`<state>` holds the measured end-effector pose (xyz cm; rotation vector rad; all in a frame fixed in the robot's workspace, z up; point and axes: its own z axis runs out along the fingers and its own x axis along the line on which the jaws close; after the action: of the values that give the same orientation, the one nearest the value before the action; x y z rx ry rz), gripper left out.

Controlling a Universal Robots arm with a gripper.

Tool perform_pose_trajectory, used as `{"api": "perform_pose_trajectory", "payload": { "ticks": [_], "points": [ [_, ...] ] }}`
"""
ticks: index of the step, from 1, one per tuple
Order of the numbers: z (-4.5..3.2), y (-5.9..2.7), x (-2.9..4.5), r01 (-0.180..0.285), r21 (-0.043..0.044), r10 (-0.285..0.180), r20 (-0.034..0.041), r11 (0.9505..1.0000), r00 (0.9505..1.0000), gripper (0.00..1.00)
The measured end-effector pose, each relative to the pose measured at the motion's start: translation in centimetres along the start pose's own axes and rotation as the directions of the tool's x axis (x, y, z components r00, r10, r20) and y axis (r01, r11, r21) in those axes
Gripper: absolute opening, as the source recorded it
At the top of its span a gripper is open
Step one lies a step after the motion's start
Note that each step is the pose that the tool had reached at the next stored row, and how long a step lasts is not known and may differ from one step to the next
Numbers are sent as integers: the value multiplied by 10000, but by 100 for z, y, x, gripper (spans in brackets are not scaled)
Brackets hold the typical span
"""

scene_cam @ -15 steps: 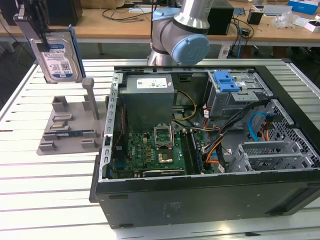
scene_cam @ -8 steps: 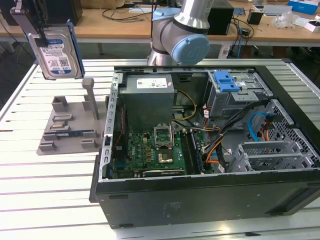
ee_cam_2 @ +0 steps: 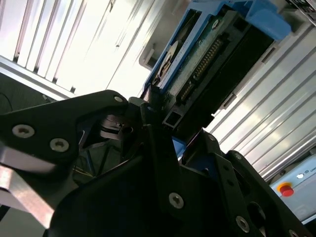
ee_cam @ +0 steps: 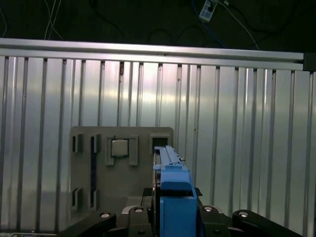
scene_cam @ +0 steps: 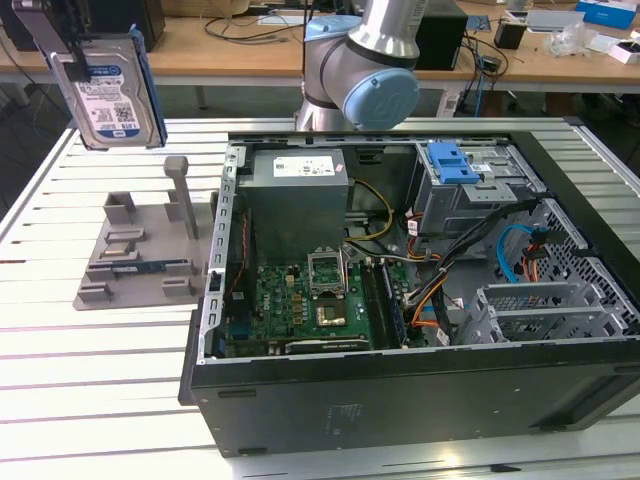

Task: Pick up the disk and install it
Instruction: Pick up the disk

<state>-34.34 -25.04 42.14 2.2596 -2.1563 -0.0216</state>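
**Left:** the flat, silver metal disk with a blue-and-white label and blue plastic frame hangs upright, clamped at its upper edge by the closed black tool. It is clear above the grey plastic fixture on the ribbed aluminium tabletop, so pick-up looks complete.

**Right:** the open black computer case and its grey metal drive cage stand well apart from the disk, so installation is judged outstanding.
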Motion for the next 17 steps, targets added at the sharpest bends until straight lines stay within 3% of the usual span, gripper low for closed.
{"api": "perform_pose_trajectory", "payload": {
  "ticks": [17],
  "points": [
    [-344, 8, -4, 0, -1, 0, 0, 10000, 10000, 37]
  ]
}}
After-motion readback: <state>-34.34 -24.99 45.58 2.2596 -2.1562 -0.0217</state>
